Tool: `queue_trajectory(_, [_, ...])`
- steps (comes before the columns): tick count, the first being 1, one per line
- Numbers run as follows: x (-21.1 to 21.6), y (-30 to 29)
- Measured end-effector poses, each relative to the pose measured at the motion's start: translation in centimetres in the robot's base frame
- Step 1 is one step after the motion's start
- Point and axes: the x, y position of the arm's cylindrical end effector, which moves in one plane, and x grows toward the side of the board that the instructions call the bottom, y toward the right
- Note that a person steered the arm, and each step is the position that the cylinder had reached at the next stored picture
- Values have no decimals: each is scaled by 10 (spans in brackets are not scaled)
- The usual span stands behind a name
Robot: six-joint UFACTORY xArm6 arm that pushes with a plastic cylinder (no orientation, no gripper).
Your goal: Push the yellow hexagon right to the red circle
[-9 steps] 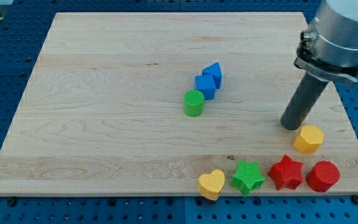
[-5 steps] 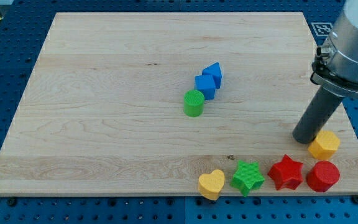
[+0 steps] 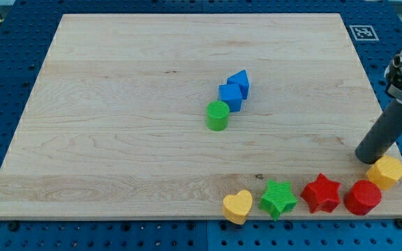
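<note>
The yellow hexagon (image 3: 386, 171) sits at the board's (image 3: 117, 104) right edge near the view's bottom right corner, just above and to the right of the red circle (image 3: 363, 197), the two close enough that they look to be touching or nearly so. The arm has no fingers to open or clench; it ends in a plain rod, and its tip (image 3: 369, 159) rests on the wood just to the upper left of the hexagon, at or against that block's edge.

The step in hand appears nearly complete, so any further push calls for care. The hexagon lies at the very margin of the board, and a shove toward the view's right would likely tip it off. A short nudge down toward the circle, from the hexagon's top side, seems the safer line if closer contact is wanted. The push should stay gentle, since the red circle also sits near the bottom edge, with the red star (image 3: 321, 193) just to its left.
</note>
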Motion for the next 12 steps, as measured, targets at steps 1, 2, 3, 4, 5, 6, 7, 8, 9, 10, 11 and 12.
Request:
queue_trajectory(1, [2, 4])
queue_trajectory(2, [13, 7])
queue_trajectory(3, [25, 6])
queue_trajectory(4, [31, 6])
queue_trajectory(5, [35, 8])
queue_trajectory(6, [35, 8])
queue_trajectory(7, [35, 8])
queue_trajectory(8, [32, 13])
queue_trajectory(9, [15, 19])
queue_trajectory(10, [-11, 19])
queue_trajectory(11, [-23, 4])
queue_trajectory(12, [-51, -19])
